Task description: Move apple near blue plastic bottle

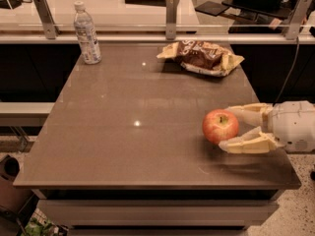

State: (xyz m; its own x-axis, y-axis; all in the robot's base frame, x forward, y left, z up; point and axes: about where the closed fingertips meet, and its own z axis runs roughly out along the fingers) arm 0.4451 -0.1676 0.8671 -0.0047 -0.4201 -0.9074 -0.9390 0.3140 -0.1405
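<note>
Nearest you, at the table's right edge, your gripper reaches in from the right, its two fingers pinching the apple between them. Farther back lies a brown and yellow snack bag. The blue plastic bottle stands upright at the far left corner, well apart from the apple.

Tool holding apple at right edge, bare tabletop toward bottle, snack bag behind
</note>
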